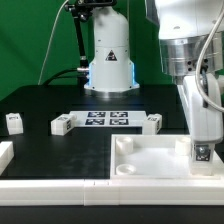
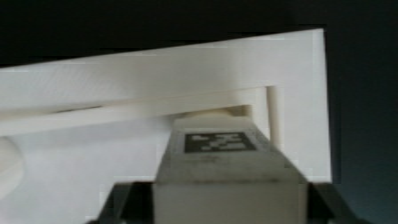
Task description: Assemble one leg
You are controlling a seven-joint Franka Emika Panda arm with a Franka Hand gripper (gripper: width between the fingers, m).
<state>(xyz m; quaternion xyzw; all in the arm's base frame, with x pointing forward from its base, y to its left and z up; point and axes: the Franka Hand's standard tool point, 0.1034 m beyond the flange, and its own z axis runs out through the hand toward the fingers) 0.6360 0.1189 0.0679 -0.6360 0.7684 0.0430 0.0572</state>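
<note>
My gripper (image 1: 203, 150) is shut on a white leg (image 1: 202, 152) with a marker tag on its face, holding it upright at the right corner of the large white tray-like piece (image 1: 150, 157). In the wrist view the leg (image 2: 222, 160) sits between the two dark fingers (image 2: 128, 205), its tag facing the camera, its far end against the tray piece's corner wall (image 2: 294, 110). Whether the leg is seated in a socket is hidden. Three other legs lie on the black table: one on the exterior view's left (image 1: 14, 122), one (image 1: 63, 124) and one (image 1: 153, 122) beside the marker board.
The marker board (image 1: 107, 120) lies flat in the middle of the table. The arm's white base (image 1: 108, 60) stands behind it. A white block (image 1: 4, 153) sits at the exterior view's left edge. A white rail (image 1: 100, 190) runs along the front.
</note>
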